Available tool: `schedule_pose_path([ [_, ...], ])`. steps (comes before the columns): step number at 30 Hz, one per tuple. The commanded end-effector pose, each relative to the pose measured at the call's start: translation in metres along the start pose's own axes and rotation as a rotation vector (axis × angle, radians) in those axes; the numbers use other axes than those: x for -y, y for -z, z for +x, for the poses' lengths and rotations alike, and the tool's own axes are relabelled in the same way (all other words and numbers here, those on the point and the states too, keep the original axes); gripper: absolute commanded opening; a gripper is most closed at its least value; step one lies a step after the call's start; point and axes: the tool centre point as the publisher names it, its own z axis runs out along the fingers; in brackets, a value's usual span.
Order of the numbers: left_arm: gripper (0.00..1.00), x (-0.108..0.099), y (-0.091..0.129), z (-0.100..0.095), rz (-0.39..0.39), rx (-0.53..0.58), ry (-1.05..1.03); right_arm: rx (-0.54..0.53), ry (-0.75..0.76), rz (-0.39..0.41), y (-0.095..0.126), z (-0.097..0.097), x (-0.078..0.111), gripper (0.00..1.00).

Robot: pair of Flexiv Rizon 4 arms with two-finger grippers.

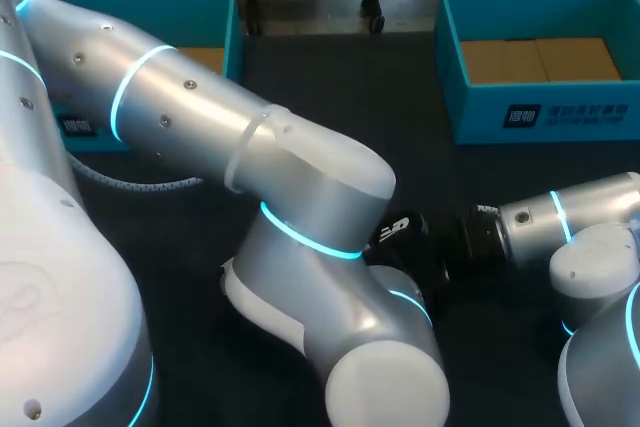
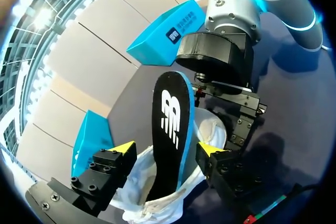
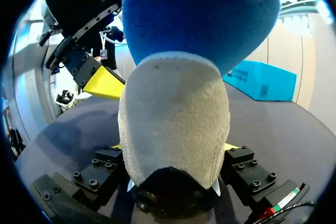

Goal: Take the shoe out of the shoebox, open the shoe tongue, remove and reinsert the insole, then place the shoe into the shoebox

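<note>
A white fleecy shoe (image 3: pixel 173 124) lies between the fingers of my right gripper (image 3: pixel 173 148), which is shut on it from both sides. A black insole (image 2: pixel 170 124) with a blue edge stands half out of the shoe (image 2: pixel 212 129); its blue underside (image 3: pixel 199 14) rises above the shoe in the right wrist view. My left gripper (image 2: pixel 168 150) is open and straddles the insole and the shoe's opening. One of its yellow fingertips (image 3: pixel 105 85) shows beside the shoe. In the head view my left arm (image 1: pixel 250 147) hides nearly all of this; only a bit of the insole (image 1: pixel 395 227) shows.
A teal shoebox (image 1: pixel 530 57) stands at the back right, and another teal box (image 1: pixel 190 17) at the back left, partly behind my left arm. My right arm (image 1: pixel 560 227) comes in low from the right. The table (image 1: pixel 330 77) is dark.
</note>
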Motion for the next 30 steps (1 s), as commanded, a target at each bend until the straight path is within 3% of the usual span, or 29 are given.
schedule_pose_path([
  [1, 0.75, 0.001, -0.003, -0.001, -0.004, -0.013, -0.006, 0.001, -0.001, 0.003, -0.003, 0.004, 0.004, 0.0],
  [30, 0.74, 0.001, -0.02, -0.01, -0.051, -0.004, 0.02, 0.001, -0.001, 0.003, -0.003, 0.004, 0.004, 0.0],
])
